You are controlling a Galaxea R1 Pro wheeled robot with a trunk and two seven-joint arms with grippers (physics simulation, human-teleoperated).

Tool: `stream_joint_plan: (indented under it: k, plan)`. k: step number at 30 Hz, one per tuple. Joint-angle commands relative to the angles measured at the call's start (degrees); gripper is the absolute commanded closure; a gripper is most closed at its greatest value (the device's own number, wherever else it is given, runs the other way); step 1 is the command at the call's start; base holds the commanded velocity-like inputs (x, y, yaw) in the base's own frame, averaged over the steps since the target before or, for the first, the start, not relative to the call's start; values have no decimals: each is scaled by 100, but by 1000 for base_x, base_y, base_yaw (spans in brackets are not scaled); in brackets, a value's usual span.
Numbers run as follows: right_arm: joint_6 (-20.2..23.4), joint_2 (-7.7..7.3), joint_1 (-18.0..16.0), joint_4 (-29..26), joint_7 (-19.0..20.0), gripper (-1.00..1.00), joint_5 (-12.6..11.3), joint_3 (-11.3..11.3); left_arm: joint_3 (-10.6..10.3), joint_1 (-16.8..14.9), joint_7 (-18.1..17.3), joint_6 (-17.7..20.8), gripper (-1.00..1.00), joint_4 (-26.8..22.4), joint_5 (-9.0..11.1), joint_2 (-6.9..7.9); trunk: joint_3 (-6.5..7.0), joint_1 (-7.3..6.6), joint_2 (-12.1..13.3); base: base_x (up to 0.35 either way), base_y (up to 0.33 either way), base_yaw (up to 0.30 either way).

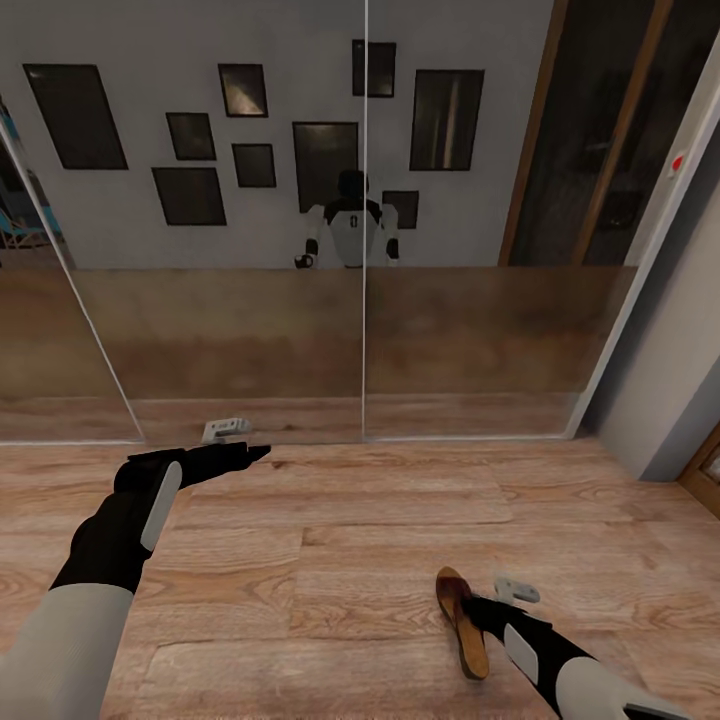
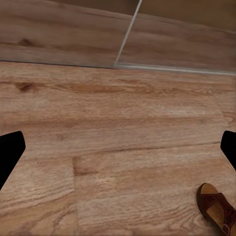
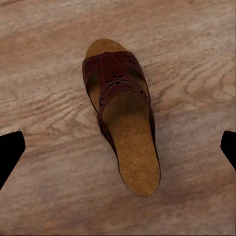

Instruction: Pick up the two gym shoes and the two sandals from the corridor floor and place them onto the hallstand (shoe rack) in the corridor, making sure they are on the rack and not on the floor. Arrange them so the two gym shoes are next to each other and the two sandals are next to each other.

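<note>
One brown sandal (image 1: 462, 622) with a perforated dark strap and a tan footbed lies flat on the wood-plank corridor floor (image 1: 380, 520). It is near the lower right of the head view. My right gripper (image 1: 482, 608) hovers just above this sandal (image 3: 123, 118). In the right wrist view the right gripper (image 3: 118, 150) is open, its fingertips (image 3: 10, 152) wide on either side and not touching. My left gripper (image 1: 245, 455) reaches forward over bare floor, open and empty. The left wrist view has the sandal (image 2: 217, 209) at its corner. The gym shoes and the hallstand are out of view.
Tall mirrored sliding doors (image 1: 365, 250) stand straight ahead, reflecting the robot and a wall of dark picture frames. A grey wall corner (image 1: 670, 400) and a wooden door edge (image 1: 705, 465) are at the right. Open plank floor lies between my two arms.
</note>
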Motion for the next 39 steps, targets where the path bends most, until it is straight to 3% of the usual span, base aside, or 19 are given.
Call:
stream_joint_plan:
  k: [1, 12, 22, 23, 25, 28, 39]
  plan:
    - [23, 0, 26, -14, 12, -100, -37, -14, 8, -3, 0, 39, -100, -2, 33, -1, -7, -1, -2, 0, 0, 0]
    - [-19, 0, 46, -10, 10, -100, -10, -13, 8, -3, 0, 39, -100, -2, 33, -1, -10, -1, -2, 0, 0, 0]
    - [-411, 0, 129, -12, 12, -100, 23, -12, 8, -3, 0, 39, -100, -1, 33, -1, -10, -1, -2, 0, 0, 0]
    - [-476, 0, 149, -13, 12, -100, 25, -12, 8, -3, 0, 39, -100, -2, 33, -1, -10, -1, -2, 0, 0, 0]
    - [-1171, 0, 214, -10, 10, -100, 23, -11, 8, -3, -1, 39, -100, -1, 33, -1, -10, -1, -2, 0, 0, 0]
    - [-1822, 0, 231, -9, 6, -100, 22, -8, 8, -3, 0, 39, -100, 1, 33, -1, -10, -1, -2, 0, 0, 0]
    - [-2077, 0, 237, -17, 12, -100, 30, 5, 8, -3, 0, 39, -100, -1, 33, -1, -10, -1, -2, 0, 0, 0]
